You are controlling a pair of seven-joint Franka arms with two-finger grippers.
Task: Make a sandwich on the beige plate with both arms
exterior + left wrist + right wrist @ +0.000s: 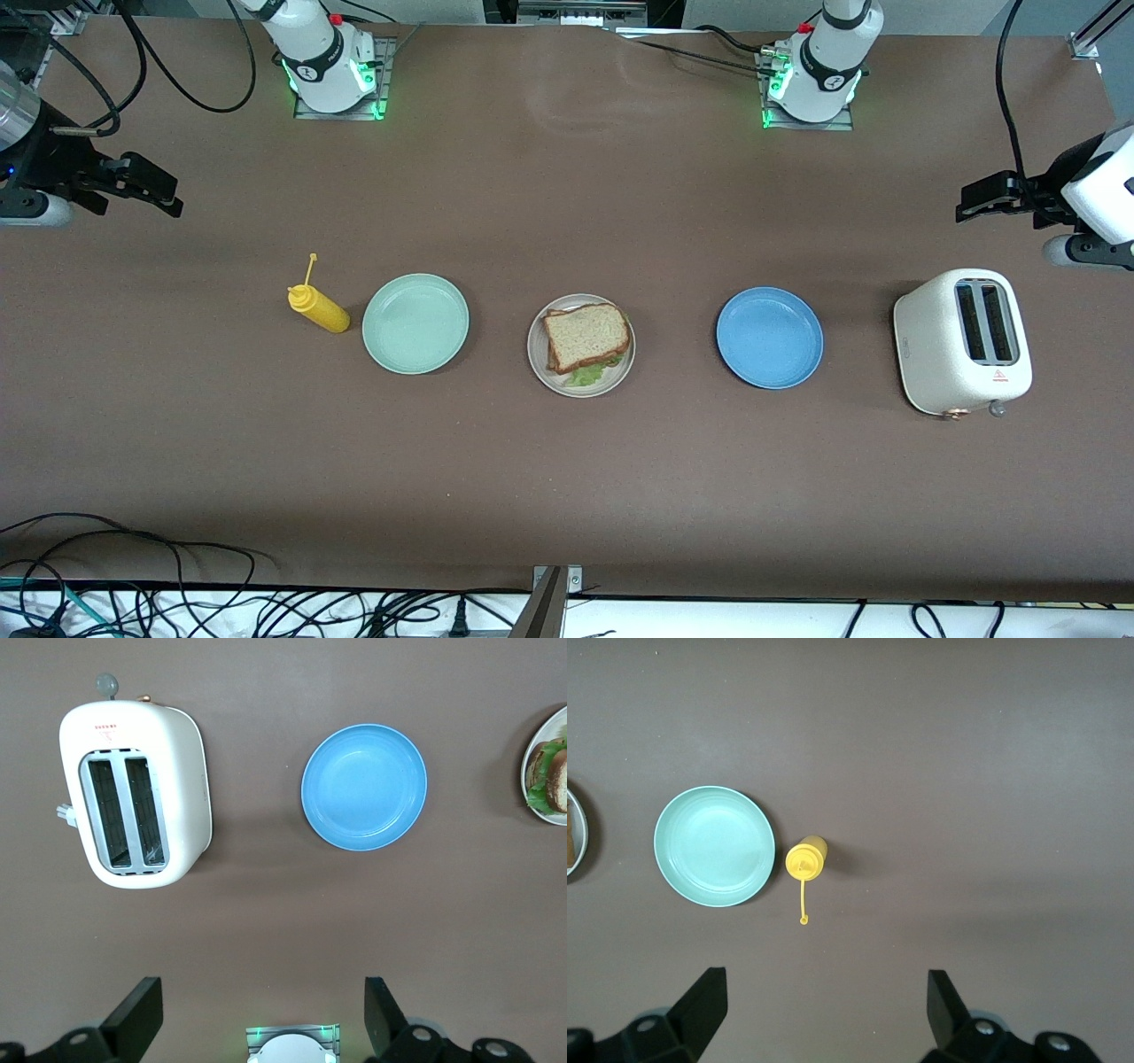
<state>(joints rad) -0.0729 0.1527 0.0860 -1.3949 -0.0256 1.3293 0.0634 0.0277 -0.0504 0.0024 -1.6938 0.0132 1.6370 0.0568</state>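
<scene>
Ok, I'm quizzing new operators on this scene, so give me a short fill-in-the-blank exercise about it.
1. The sandwich lies on the ____ plate.
2. The yellow squeeze bottle stands beside the ____ plate.
3. Both slots of the toaster are ____.
4. The left gripper and the right gripper hang over the table with jaws ____.

Missing words: beige; mint-green; empty; open

The top bread slice hides most of the lettuce and all but a crust edge of the lower slice. In the left wrist view the beige plate and sandwich are cut off at the edge. The right wrist view shows only a sliver of that plate. The toaster label is too small to read.
</scene>
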